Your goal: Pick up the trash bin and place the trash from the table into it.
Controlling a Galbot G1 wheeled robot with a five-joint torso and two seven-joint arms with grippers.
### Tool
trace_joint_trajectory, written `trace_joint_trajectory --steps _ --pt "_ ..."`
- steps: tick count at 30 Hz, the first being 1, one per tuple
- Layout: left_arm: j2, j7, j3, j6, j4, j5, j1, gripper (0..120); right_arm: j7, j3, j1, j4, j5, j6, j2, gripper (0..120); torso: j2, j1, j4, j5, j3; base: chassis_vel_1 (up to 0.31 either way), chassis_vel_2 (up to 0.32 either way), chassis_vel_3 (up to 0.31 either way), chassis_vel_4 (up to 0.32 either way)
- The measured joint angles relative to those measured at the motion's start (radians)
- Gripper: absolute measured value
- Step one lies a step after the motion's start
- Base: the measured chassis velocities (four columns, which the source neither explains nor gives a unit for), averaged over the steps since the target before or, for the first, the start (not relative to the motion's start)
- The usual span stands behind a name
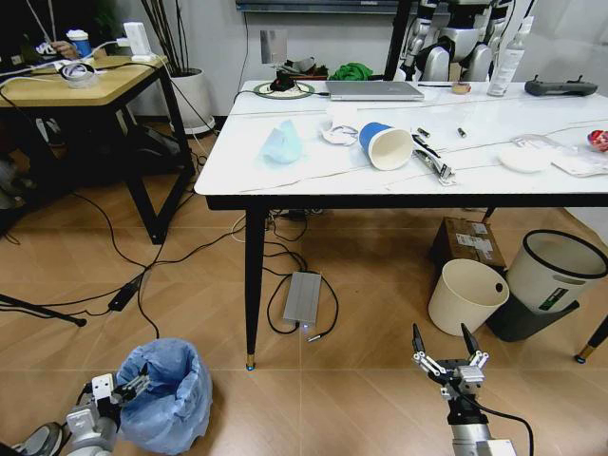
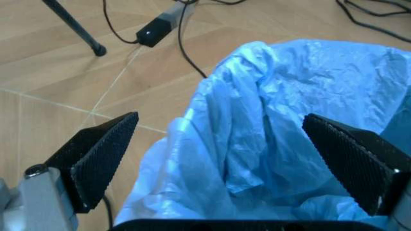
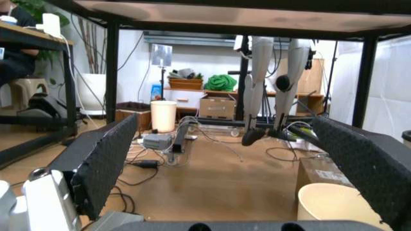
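Note:
The trash bin (image 1: 169, 394), lined with a crinkly light-blue bag (image 2: 282, 125), stands on the floor by the table's front left leg. My left gripper (image 1: 119, 389) (image 2: 220, 117) is open at the bin's left side, and its fingers straddle the bag's bulging rim. The white marble-look table (image 1: 285, 180) carries trash: a bluish tissue (image 1: 282, 143), a white crumpled tissue (image 1: 339, 134), a blue-white paper cup (image 1: 387, 145) on its side, a white lid (image 1: 525, 158) and a red wrapper (image 1: 598, 140). My right gripper (image 1: 441, 332) (image 3: 224, 119) is open and empty, low over the floor in front of the table.
A cream bucket (image 1: 465, 294) (image 3: 334, 202) and a white-and-dark-grey bin (image 1: 553, 271) stand under the table's right side by a cardboard box (image 1: 470, 242). A power brick (image 1: 302, 296) and cables lie on the floor. A laptop (image 1: 370, 90) and a black controller (image 1: 560, 87) sit on the table's far side. A wooden desk (image 1: 85, 84) stands at left.

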Motion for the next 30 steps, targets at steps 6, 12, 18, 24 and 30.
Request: trace_joint_trajectory --steps 6,12,18,24,30 --pt "0.004 0.0 -0.007 0.033 0.02 0.007 -0.005 100 0.0 -0.003 -0.002 -0.002 0.0 0.0 0.0 100 0.001 0.0 -0.0001 -0.0001 0.001 0.0 0.0 0.0 0.0" --pt "-0.011 0.001 -0.008 0.036 0.044 0.029 0.0 98 0.0 -0.006 0.001 -0.002 -0.002 -0.002 0.0 100 0.002 0.001 0.0 0.0 0.001 0.0 0.0 0.0 0.0" --pt "-0.017 0.002 -0.01 0.041 0.055 0.032 -0.009 83 0.0 -0.006 0.003 -0.002 -0.004 -0.006 0.0 100 0.002 0.001 -0.0001 0.0001 0.002 0.0 0.0 0.0 0.0" --pt "-0.023 0.006 -0.011 0.04 0.064 0.034 -0.013 61 0.0 -0.005 0.005 -0.001 -0.004 -0.009 0.0 100 0.003 0.001 -0.0001 0.0005 0.002 0.0 0.0 0.0 0.0" --pt "-0.028 0.008 -0.01 0.037 0.07 0.035 -0.017 39 0.0 -0.004 0.01 -0.001 -0.004 -0.013 0.0 100 0.003 0.001 0.0 0.0004 0.002 0.0 0.0 0.0 0.0"
